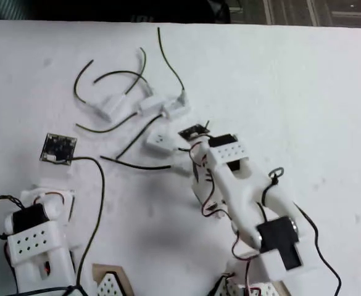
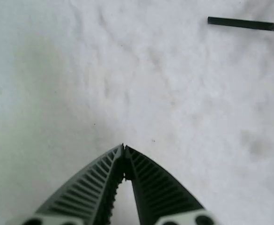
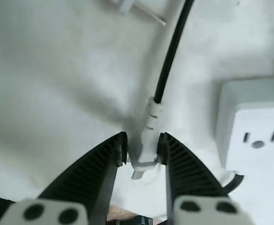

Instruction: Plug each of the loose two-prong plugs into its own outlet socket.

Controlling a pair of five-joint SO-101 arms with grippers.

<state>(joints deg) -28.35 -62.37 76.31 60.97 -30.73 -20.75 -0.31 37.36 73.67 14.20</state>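
Note:
My right gripper (image 3: 143,143) is shut on a white two-prong plug (image 3: 146,136); its black cord (image 3: 172,51) runs away across the table. A white outlet socket (image 3: 256,129) lies close beside that plug, slots facing up. Another plug (image 3: 139,7) lies farther off. In the high view the right gripper (image 1: 185,166) sits mid-table, just below the socket (image 1: 157,140). More white plug and socket pieces (image 1: 149,103) with black cords lie behind it. My left gripper (image 2: 124,149) is shut with nothing in it, over bare table at the near left (image 1: 47,188).
A small black circuit board (image 1: 59,148) with a black wire (image 1: 100,185) is mounted on the left arm. A black cable (image 2: 247,23) crosses the far corner of the left wrist view. The white table (image 1: 303,92) spreads wide to the right.

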